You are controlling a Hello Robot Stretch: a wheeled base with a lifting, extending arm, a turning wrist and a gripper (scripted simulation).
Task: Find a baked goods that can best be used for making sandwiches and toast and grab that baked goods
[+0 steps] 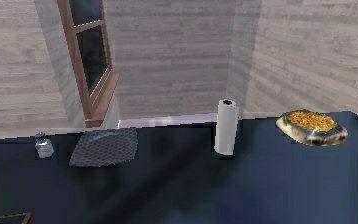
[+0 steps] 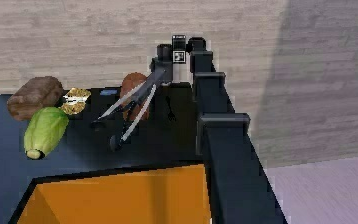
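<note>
The task's thing is judged to be the reddish-brown rounded lump [image 2: 135, 80], since its colour and shape fit a crusty bread. In the arm side view it is seen on the far part of the dark desk [image 2: 82, 155], close to the pale plank wall [image 2: 87, 30]. The pincer [image 2: 111, 130] is placed directly at this lump, with its thin fingers slanted down toward the desk. Because the lump lies on the desk just behind it, it cannot be told whether the pincer grips the lump or grips nothing. Whether they touch cannot be told either. The dark square arm [image 2: 222, 140] is stretched out across the desk, presumably because the lump sits so far back that a long reach is needed.

To the left of the lump, a flat dish with yellow filling [image 2: 77, 100] is seen. Beyond it lies a darker brown lumpy thing [image 2: 35, 97], which could also be a baked good, so the choice between the two is only a judgement. A light green leafy head [image 2: 45, 133] lies in front of that one. Near the bottom edge an orange open box [image 2: 117, 195] is seen.

In the forward view a white upright paper roll [image 1: 225, 125], a grey mesh sheet [image 1: 104, 147] and a small shaker [image 1: 44, 147] are standing apart on the same dark surface. These are well away from the reach and should not be disturbed.

If the lump is not yet gripped, a firm hold and a straight lift are called for, so that the dish beside it is not pushed.
</note>
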